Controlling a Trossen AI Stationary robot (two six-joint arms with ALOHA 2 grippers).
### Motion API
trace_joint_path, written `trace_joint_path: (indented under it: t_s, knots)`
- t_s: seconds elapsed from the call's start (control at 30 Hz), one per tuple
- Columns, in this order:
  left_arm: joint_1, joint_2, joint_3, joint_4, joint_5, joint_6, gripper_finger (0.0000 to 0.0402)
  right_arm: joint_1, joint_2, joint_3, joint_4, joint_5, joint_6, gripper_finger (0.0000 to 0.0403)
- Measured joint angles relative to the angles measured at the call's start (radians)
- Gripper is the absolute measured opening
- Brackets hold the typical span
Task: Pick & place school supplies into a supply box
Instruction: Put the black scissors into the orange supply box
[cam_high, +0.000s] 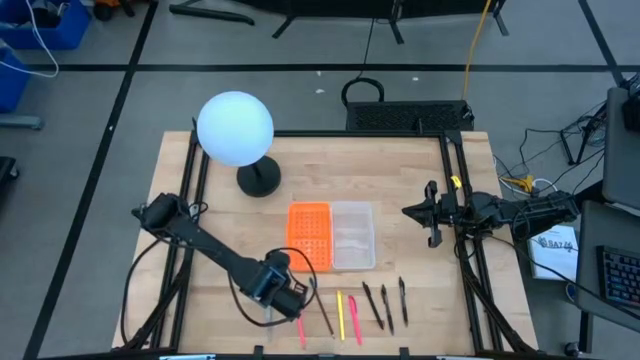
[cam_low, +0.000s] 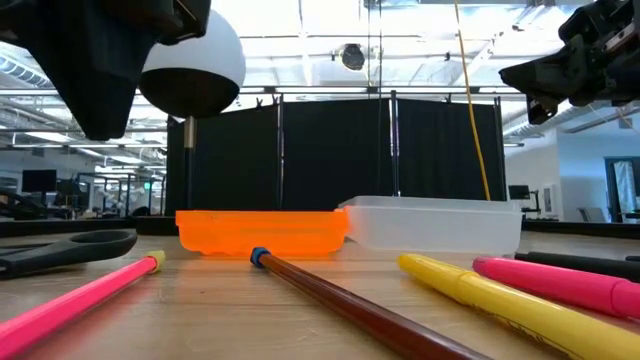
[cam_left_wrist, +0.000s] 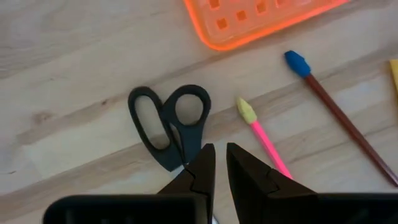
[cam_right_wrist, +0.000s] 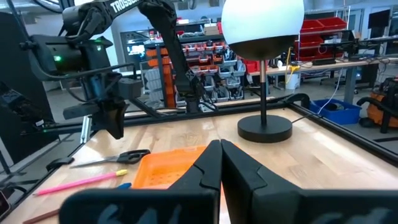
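Note:
The black-handled scissors (cam_left_wrist: 168, 121) lie flat on the wood; their blades run under my left gripper (cam_left_wrist: 221, 154), which hovers above them with only a narrow gap between its fingers and touches nothing. Seen from the low view, that gripper (cam_low: 98, 120) hangs well above the table. Beside the scissors lie a pink pencil (cam_left_wrist: 264, 140) and a brown pencil with a blue tip (cam_left_wrist: 339, 109). More pens (cam_high: 372, 305) lie in a row near the front edge. The clear box (cam_high: 352, 235) beside the orange tray (cam_high: 309, 237) sits mid-table. My right gripper (cam_high: 432, 213) waits, shut, at the table's right.
A white globe lamp (cam_high: 235, 128) on a black base (cam_high: 259, 181) stands behind the box toward the far left. A yellow marker (cam_low: 500, 295) and a pink marker (cam_low: 570, 283) lie close to the low camera. Black frame rails run along the table's left and right sides.

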Motion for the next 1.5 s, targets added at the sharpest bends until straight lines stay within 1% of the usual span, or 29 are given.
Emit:
trace_joint_path:
  t_s: [0.07,0.13,0.3,0.37,0.43,0.57,0.7,0.87,1.0,1.5]
  knots:
    - [0.001,0.000,-0.002,0.002,0.022,0.013,0.0065,0.000,0.000,0.000,0.000,0.000,0.000,0.0000]
    - [0.000,0.005,-0.010,0.001,0.037,0.013,0.0091,0.000,0.000,0.000,0.000,0.000,0.000,0.0000]
    - [-0.003,0.008,-0.019,-0.003,0.033,-0.013,0.0168,0.000,0.000,0.000,0.000,0.000,0.000,0.0000]
    - [-0.003,0.008,-0.019,-0.003,0.029,-0.021,0.0190,0.000,0.000,0.000,0.000,0.000,0.000,0.0000]
    - [-0.003,0.007,-0.019,-0.002,0.016,-0.022,0.0203,0.000,0.000,0.000,0.000,0.000,0.000,0.0000]
    - [-0.003,0.007,-0.024,-0.003,0.008,-0.023,0.0209,0.000,0.000,0.000,0.000,0.000,0.000,0.0000]
    - [0.005,0.006,-0.082,0.004,0.024,-0.051,0.0209,0.000,0.000,0.000,0.000,0.000,0.000,0.0000]
    - [0.015,0.006,-0.192,0.111,0.088,-0.067,0.0209,0.000,0.000,0.000,-0.001,0.000,0.000,0.0000]
    - [0.029,0.006,-0.232,0.168,0.096,-0.063,0.0209,0.000,0.000,0.000,-0.002,0.000,0.000,0.0000]
    - [0.057,0.006,-0.253,0.210,0.096,-0.048,0.0209,0.000,0.000,0.000,-0.003,-0.001,0.000,0.0000]
